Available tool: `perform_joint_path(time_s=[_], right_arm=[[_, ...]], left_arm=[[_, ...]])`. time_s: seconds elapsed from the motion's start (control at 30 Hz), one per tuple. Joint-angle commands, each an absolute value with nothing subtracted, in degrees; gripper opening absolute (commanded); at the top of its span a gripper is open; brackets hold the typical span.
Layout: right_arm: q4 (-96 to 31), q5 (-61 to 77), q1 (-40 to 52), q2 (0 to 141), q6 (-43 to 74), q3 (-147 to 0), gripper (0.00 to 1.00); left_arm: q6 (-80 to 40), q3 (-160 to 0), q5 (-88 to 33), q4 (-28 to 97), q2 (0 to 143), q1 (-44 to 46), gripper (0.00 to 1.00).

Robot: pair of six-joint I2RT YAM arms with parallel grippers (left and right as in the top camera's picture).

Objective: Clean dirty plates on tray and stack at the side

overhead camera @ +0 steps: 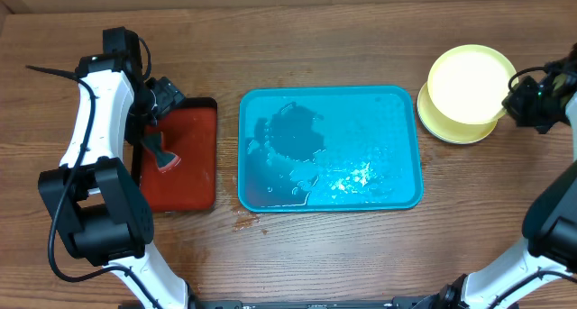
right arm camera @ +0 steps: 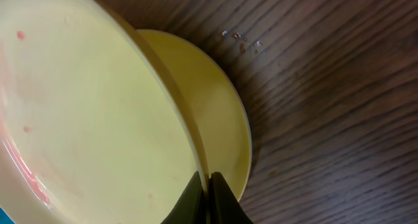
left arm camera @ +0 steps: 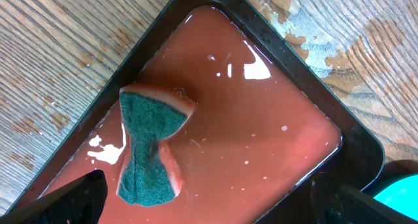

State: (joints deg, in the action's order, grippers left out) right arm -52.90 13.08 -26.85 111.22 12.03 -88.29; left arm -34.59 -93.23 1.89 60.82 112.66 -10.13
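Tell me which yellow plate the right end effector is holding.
The upper plate, tilted, its rim pinched by the right end effector; the lower plate lies flat on the table beneath it, ungripped.

Overhead:
- The upper plate (overhead camera: 464, 79) covers most of the lower plate (overhead camera: 451, 133). Only a crescent of its rim shows, so I can't read its centre.
- The right arm (overhead camera: 559, 210) runs off the right edge.
- The left arm (overhead camera: 90, 120) hides the left side of the red tray (overhead camera: 194, 165).

Left wrist:
- The left gripper (left arm camera: 222, 201) shows only as 2 dark fingertips (left arm camera: 78, 198) at the bottom edge.
- The red tray's lower corners are cropped.
- The turquoise tray (left arm camera: 401, 191) is 1 sliver at bottom right.

Right wrist:
- The right gripper (right arm camera: 206, 201), pinched on the upper plate's rim, is mostly cropped by the bottom edge.
- The upper plate is cut by the left and top edges and hides much of the lower plate.
- The specks (right arm camera: 241, 40) on the wood are too small to identify.
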Motion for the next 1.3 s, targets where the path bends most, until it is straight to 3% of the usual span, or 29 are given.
perform_joint_path(time_s=[0.0, 0.07, 0.13, 0.17, 0.27, 0.47, 0.67, 0.7, 0.73, 0.77, 1.27], right_arm=[[-50.30, 10.35, -26.61, 113.40, 16.80, -85.76, 0.04], [-49.95, 9.72, -26.61, 114.39, 17.56, -85.45, 0.04], [-50.02, 10.20, -26.61, 115.04, 17.65, -85.45, 0.24], [-50.09, 10.79, -26.59, 115.13, 17.65, -85.45, 0.29], [-51.18, 13.06, -26.26, 115.13, 17.61, -85.45, 0.24], [-56.31, 18.31, -25.19, 114.98, 15.40, -85.56, 0.28], [-63.02, 20.27, -22.13, 111.79, 14.17, -85.56, 0.43], [-63.94, 20.27, -21.19, 110.72, 13.39, -85.56, 0.49], [-64.75, 20.23, -20.12, 109.43, 12.56, -85.56, 0.62], [-65.32, 20.23, -18.98, 108.05, 11.68, -85.56, 1.00], [-82.24, 13.56, 1.02, 82.37, 11.07, -85.56, 1.00]], left_arm=[[-34.74, -94.13, 1.45, 60.80, 112.81, -10.07, 1.00], [-34.74, -94.13, 1.45, 60.80, 112.81, -10.07, 1.00], [-34.74, -94.13, 1.45, 60.80, 112.81, -10.07, 1.00], [-34.74, -94.13, 1.45, 60.80, 112.81, -10.07, 1.00], [-34.74, -94.13, 1.45, 60.80, 112.81, -10.07, 1.00], [-34.74, -94.13, 1.45, 60.80, 112.81, -10.07, 1.00], [-34.74, -94.13, 1.45, 60.80, 112.81, -10.07, 1.00], [-34.74, -94.13, 1.45, 60.80, 112.81, -10.07, 1.00], [-34.74, -94.13, 1.45, 60.80, 112.81, -10.07, 1.00], [-34.74, -94.13, 1.45, 60.80, 112.81, -10.07, 1.00], [-34.74, -94.13, 1.48, 60.80, 112.81, -10.07, 1.00]])
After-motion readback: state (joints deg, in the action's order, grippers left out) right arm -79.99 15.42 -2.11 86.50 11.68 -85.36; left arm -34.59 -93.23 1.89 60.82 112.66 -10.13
